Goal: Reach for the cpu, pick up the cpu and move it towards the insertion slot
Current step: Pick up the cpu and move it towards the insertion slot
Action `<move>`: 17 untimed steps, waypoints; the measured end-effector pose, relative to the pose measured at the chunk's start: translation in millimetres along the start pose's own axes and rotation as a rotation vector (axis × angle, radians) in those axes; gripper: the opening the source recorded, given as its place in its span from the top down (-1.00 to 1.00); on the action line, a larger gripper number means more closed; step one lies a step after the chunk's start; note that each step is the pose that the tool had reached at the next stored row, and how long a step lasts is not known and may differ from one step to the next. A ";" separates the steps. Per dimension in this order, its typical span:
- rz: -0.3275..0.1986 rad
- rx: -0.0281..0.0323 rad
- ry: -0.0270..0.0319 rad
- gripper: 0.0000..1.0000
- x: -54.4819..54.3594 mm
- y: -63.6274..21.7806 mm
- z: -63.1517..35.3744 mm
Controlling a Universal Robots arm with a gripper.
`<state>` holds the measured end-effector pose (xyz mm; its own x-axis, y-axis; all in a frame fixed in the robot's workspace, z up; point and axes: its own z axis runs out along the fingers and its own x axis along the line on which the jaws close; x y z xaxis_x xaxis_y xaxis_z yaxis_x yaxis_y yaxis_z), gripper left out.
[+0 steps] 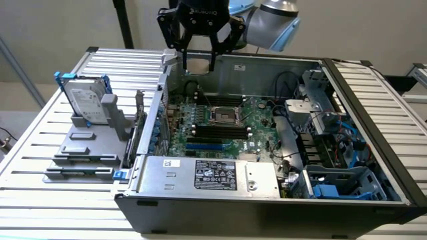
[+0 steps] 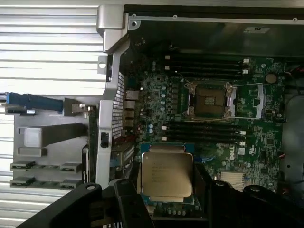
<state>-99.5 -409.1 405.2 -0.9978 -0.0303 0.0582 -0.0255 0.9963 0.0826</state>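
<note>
exterior view: my gripper (image 1: 199, 60) hangs above the open computer case (image 1: 373, 120), clasping the cpu (image 1: 198, 62); the insertion slot (image 1: 223, 116) sits on the motherboard below me. wrist view: the cpu (image 2: 166, 174) fills the space between my fingers (image 2: 128, 202), with the insertion slot (image 2: 209, 99) beyond it, between memory slots (image 2: 204, 66).

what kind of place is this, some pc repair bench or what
Probably a lab bench for robot computer assembly: an open black desktop computer case showing its green motherboard lies on a slatted metal table, beneath a black robot gripper holding a flat silver-grey cpu.
</note>
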 end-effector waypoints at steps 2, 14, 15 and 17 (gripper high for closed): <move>0.000 0.0009 0.0001 -0.08 -9.1 4.2 2.7; 0.001 0.0155 0.0004 -0.08 -48.8 39.0 14.7; 0.001 0.0178 0.0000 -0.08 -50.4 42.0 15.7; 0.001 0.0250 -0.0007 -0.08 -52.9 47.6 17.2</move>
<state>-48.9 -358.7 388.9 -0.9979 -0.0289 0.0576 -0.0255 0.9980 0.0576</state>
